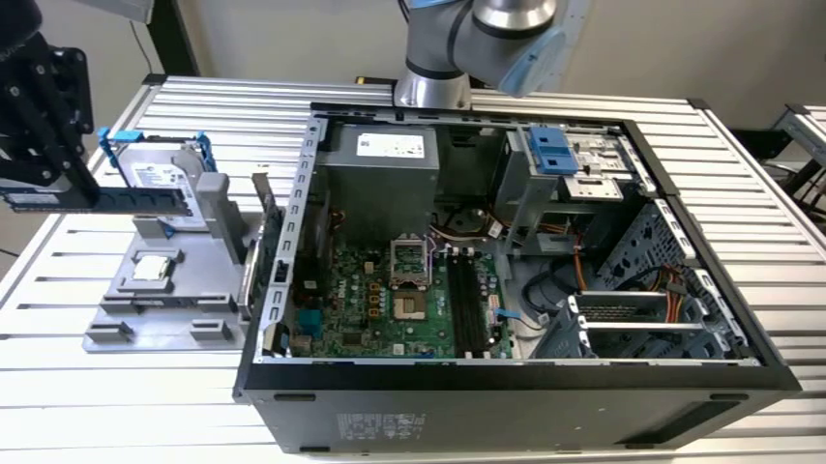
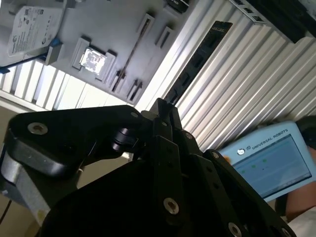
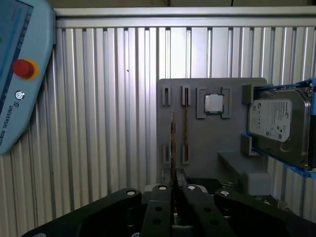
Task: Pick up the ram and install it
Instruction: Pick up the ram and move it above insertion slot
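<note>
Black gripper (image 3: 174, 186) fingers are closed on the ram (image 3: 173, 143), which shows edge-on in the first wrist view as a thin strip pinched between them. Beyond it lies the grey fixture plate (image 3: 212, 143), carrying a small silver processor (image 3: 214, 103) and a hard drive (image 3: 279, 123) with blue rails, all on the ribbed metal table (image 3: 108, 98). In the exterior view the black stick is held level in the air at that view's left, above the plate, well apart from the open computer case (image 1: 516, 387) and its black memory slots (image 1: 471, 304).
</note>
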